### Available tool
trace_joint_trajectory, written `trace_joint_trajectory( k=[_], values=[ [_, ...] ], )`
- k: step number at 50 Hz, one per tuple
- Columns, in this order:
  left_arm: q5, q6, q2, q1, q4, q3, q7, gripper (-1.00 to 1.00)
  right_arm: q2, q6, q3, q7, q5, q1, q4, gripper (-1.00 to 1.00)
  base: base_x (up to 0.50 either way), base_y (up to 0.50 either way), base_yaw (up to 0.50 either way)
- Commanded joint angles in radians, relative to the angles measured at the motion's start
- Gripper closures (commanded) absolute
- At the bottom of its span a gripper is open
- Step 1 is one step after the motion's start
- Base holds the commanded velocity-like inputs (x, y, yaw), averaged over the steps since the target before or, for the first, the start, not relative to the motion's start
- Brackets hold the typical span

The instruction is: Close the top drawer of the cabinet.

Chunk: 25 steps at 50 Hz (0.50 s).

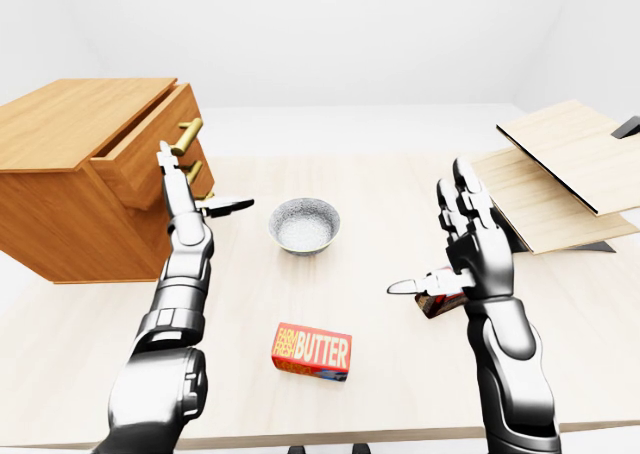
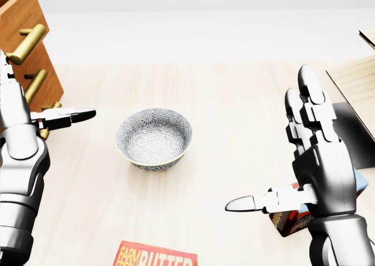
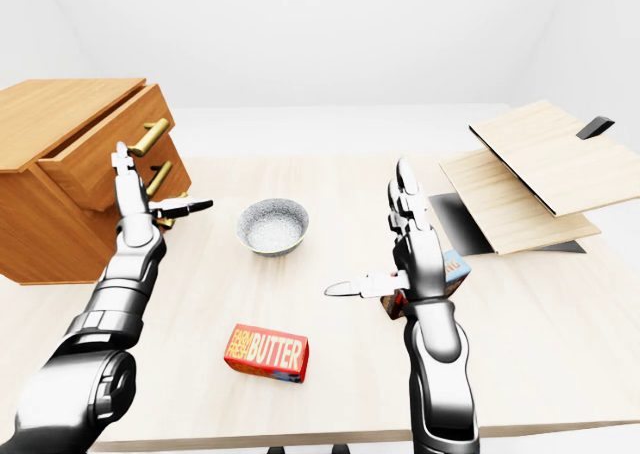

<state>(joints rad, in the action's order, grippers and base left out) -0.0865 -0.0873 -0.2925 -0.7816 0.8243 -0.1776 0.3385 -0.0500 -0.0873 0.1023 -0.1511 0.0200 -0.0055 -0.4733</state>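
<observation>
A wooden cabinet (image 1: 60,174) stands on the table at the left of the eye views. Its top drawer (image 1: 150,144) is pulled out a little, with a brass handle (image 1: 187,134) on its face. My left hand (image 1: 190,196) is open, fingers upright and thumb pointing right, just below and in front of that handle, beside the lower drawer handles. My right hand (image 1: 455,244) is open and empty over the table at the right, thumb pointing left.
A patterned bowl (image 1: 304,224) sits mid-table. A red butter box (image 1: 312,351) lies near the bottom edge. A small dark box (image 3: 445,274) lies behind my right hand. Tilted wooden boards (image 1: 560,174) lie at the right.
</observation>
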Motion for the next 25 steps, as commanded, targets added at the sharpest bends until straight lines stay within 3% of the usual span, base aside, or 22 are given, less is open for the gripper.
trace_joint_trajectory(
  k=[1,25],
  values=[
    [0.050,0.000,-0.020,-0.043,0.275,0.016,0.030,-1.00,0.002,0.000,0.002,-0.002,0.000,0.014,-0.007,-1.00,0.00,0.00,0.00],
    [0.055,0.000,-0.067,-0.075,0.351,0.000,0.159,-1.00,0.013,0.000,-0.001,-0.002,-0.009,0.058,-0.081,-1.00,0.00,0.00,0.00]
  ],
)
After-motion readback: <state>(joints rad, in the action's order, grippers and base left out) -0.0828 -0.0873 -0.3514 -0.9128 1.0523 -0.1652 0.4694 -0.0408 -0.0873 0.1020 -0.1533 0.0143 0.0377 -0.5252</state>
